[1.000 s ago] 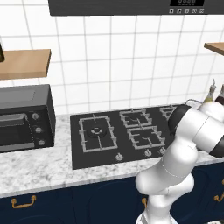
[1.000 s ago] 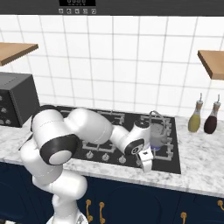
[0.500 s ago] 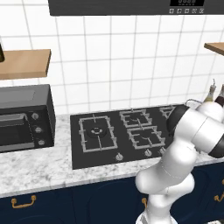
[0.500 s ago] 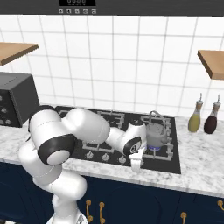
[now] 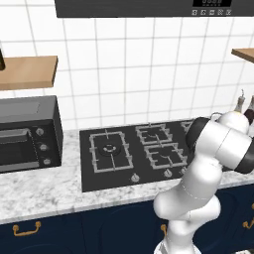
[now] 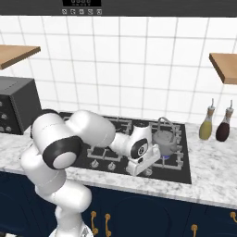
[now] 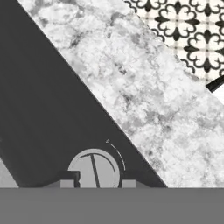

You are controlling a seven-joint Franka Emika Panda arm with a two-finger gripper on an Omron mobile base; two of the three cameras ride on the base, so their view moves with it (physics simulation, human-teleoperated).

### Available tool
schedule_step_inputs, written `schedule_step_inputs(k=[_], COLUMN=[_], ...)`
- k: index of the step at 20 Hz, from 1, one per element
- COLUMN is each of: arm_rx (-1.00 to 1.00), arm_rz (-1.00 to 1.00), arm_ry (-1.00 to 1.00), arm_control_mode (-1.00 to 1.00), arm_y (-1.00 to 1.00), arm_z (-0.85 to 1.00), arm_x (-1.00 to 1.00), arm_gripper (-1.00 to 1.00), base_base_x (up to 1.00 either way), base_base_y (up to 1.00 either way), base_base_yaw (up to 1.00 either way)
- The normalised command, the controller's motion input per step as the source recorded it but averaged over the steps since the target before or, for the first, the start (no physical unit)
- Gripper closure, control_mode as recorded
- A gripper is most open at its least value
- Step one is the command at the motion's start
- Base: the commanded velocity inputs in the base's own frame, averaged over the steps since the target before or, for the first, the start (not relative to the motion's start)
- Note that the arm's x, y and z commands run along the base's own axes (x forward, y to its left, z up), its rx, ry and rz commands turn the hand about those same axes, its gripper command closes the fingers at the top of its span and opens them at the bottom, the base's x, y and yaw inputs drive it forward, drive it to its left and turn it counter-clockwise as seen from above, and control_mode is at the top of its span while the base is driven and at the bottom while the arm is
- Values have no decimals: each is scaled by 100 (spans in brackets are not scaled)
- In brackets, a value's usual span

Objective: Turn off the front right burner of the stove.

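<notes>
Tool of mine hangs right over a silver knob on the stove front edge, fingertips apart astride it; front right burner lies just behind.

The left base view looks forward and down from behind the arm's left side, at middling range, taking in the countertop oven, the stove and the marble counter. The right base view faces the same tiled wall from the arm's right, showing the kettle and two bottles. Both share the stove (its middle grates and knob row). The hand view sits very near, pointing down at one silver knob by the glass edge, with counter and patterned floor beyond.
</notes>
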Motion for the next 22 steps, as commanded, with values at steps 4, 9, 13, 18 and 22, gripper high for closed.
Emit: schedule_step_inputs(k=[4, 9, 13, 18, 22], arm_rx=[2, 3, 3, 1, 0], arm_rz=[-71, -72, -74, -74, -75], arm_ry=[1, 0, 0, 0, 0], arm_control_mode=[-100, -100, -100, -100, -100], arm_y=[0, 0, 0, 0, 0], arm_z=[0, 0, 0, 0, -3], arm_x=[-14, -15, -14, -17, -10], arm_gripper=[100, 100, 100, 100, 100], base_base_x=[0, 0, 0, 0, 0], base_base_y=[0, 0, 0, 0, 0], base_base_yaw=[0, 0, 0, 0, 0])
